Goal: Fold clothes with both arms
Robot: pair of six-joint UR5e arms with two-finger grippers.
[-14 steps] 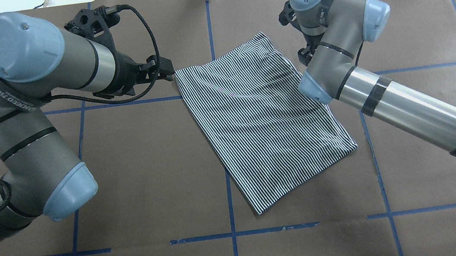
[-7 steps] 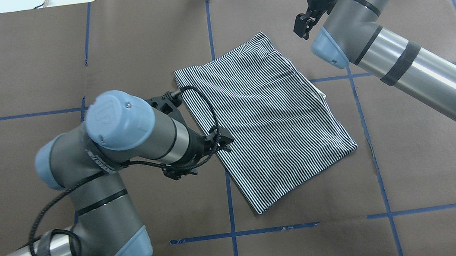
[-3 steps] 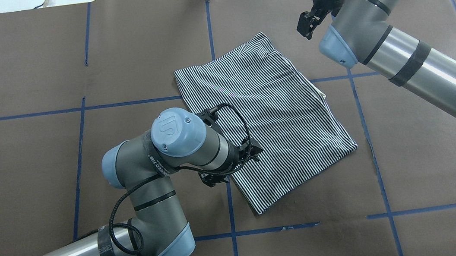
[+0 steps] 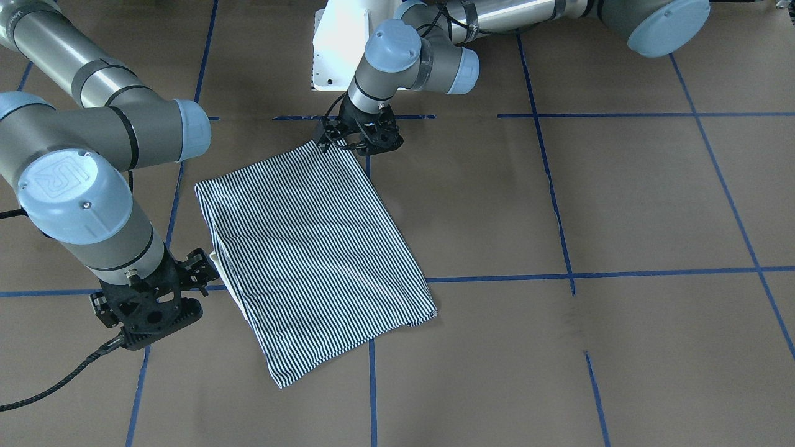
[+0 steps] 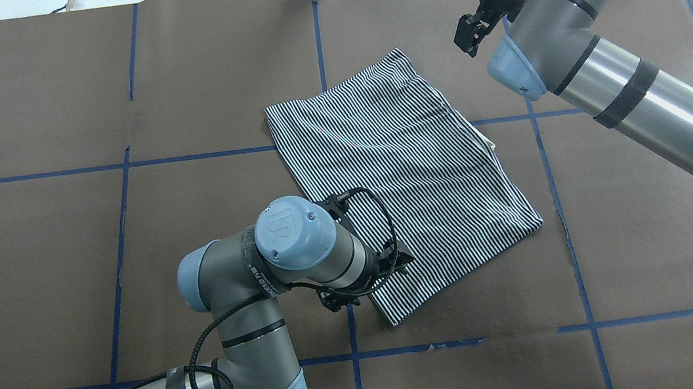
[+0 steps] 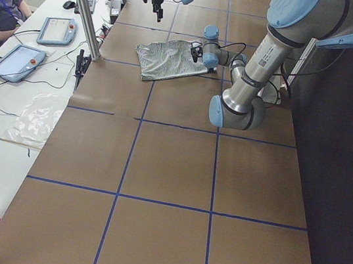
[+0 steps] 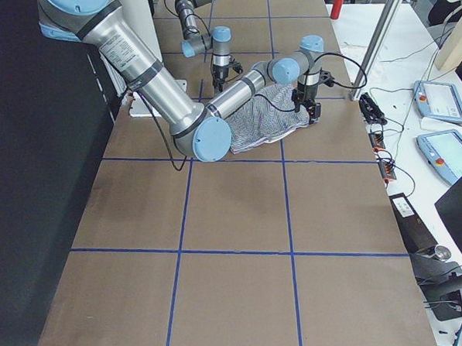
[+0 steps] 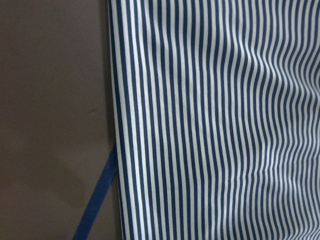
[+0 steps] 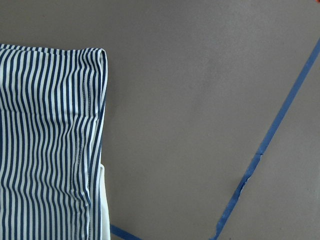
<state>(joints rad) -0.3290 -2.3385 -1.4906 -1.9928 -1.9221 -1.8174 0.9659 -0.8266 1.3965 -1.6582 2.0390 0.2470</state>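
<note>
Overhead exterior view: striped shirt [image 5: 404, 181] flat on the table [image 5: 63, 256], near the middle, already folded down to a tilted rectangle with one corner toward the robot. White sliver [image 9: 103, 205] poking out from under the striped layers at the right-hand edge, clearest from the right wrist camera.

Left tool [image 5: 397, 259] low over the shirt's left edge, close to the near corner; touching the cloth or just above it, hard to say. Open, though no fingertips in the left wrist view, only stripes, the cloth's edge and blue tape [image 8: 97, 195].

Right tool [image 5: 470, 35] raised beyond the far right corner, well apart from the cloth, gripping nothing. Finger gap wide open.

Probably about to take the near corner for one more fold. Risks from here, as a judgement:
- Pinching only the top layer, and so peeling the stack open instead of carrying it over.
- Pulling with the left arm [image 5: 285, 235] alone while the right arm [image 5: 639, 99] is far off, and so dragging the whole bundle across the table and skewing it.
- Pressing too deep and bunching cloth under the fingers.
- Folding over the white sliver and leaving a ragged edge.
</note>
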